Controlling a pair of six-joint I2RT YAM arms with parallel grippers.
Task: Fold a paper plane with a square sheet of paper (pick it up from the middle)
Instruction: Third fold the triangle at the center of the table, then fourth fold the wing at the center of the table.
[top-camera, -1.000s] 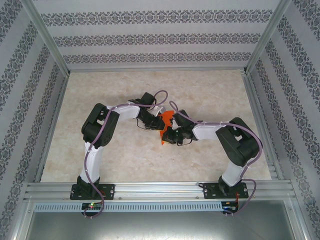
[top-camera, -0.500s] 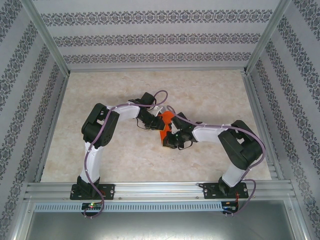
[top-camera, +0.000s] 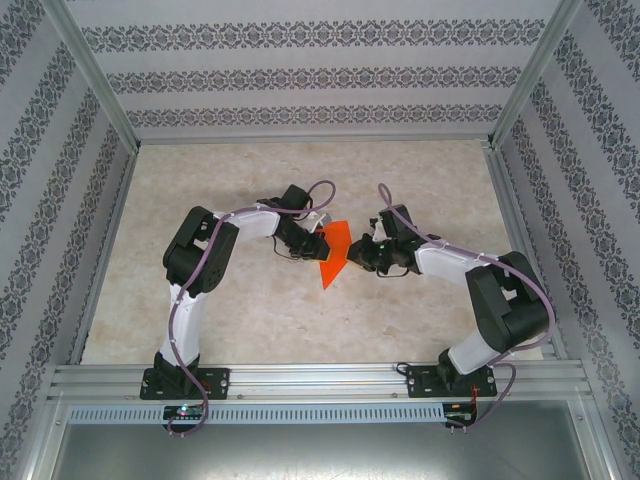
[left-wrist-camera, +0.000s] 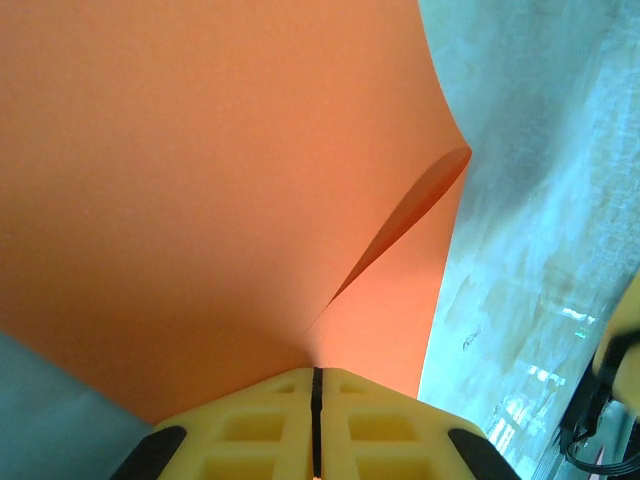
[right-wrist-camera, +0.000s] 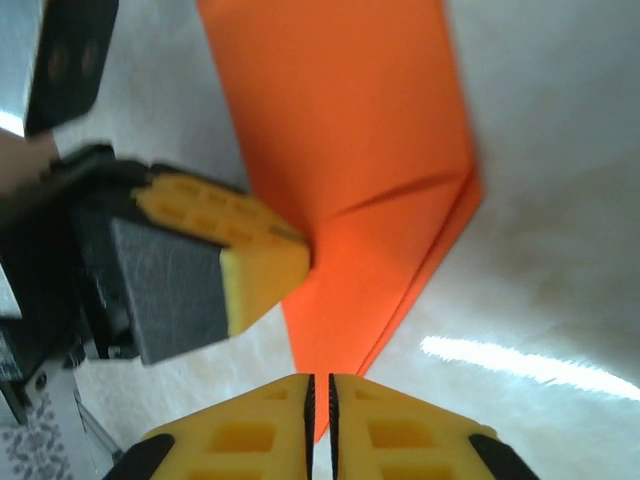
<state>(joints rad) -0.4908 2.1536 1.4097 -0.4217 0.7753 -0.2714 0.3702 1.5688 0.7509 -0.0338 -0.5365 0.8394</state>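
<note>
Left wrist view shows the left gripper (left-wrist-camera: 315, 372) clamped on the sheet of paper (left-wrist-camera: 200, 180), which spreads out ahead of it. The right gripper (right-wrist-camera: 320, 378), jaws barely parted, sits opposite the left gripper. With only that single pinch, the folds could spring open or the sheet could swing askew.

A robotics lab test cell: a left arm (top-camera: 195, 260) and a right arm (top-camera: 500, 300) bolted to an aluminium rail (top-camera: 320, 375) at the near edge of a marble-patterned table (top-camera: 420, 180), enclosed by aluminium frame posts (top-camera: 95, 80) and walls (top-camera: 320, 70) papered in grey ornamental stripes.
</note>
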